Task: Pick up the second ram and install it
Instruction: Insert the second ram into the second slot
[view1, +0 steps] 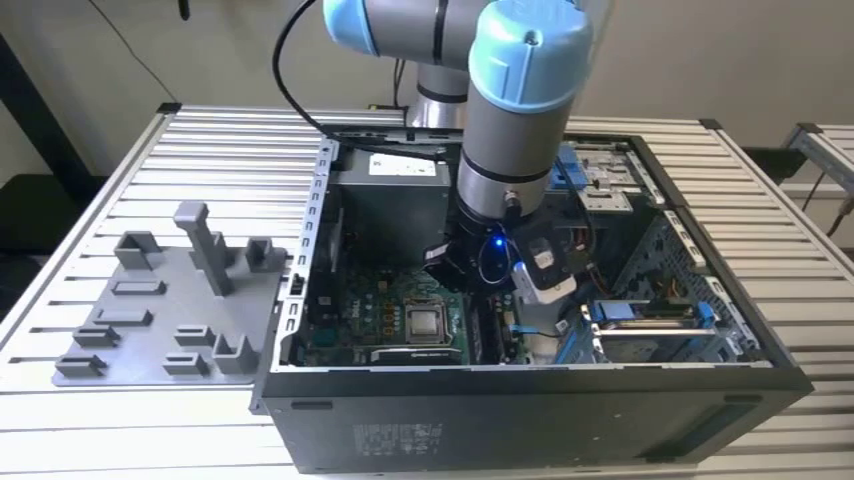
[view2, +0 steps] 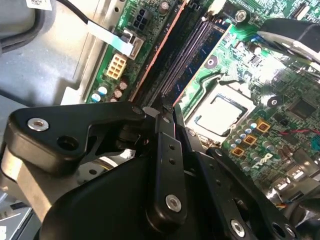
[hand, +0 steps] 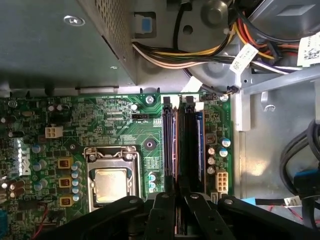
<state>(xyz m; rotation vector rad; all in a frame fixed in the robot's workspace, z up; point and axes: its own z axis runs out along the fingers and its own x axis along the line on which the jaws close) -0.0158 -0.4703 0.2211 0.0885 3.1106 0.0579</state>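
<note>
gripper fingers pressed together over the slots | second ram looks seated already | basically just the release left

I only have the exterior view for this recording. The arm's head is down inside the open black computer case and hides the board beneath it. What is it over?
Observer: In the first wrist view the gripper hangs over the row of long black memory slots on the green motherboard.
Operator: Is any slot filled?
Observer: The slot farthest from the silver square processor seems to hold a dark stick with a blue label.
Operator: What lies beyond the slots' far ends?
Observer: A bundle of yellow, orange and black cables runs across just past the board's edge.
</note>
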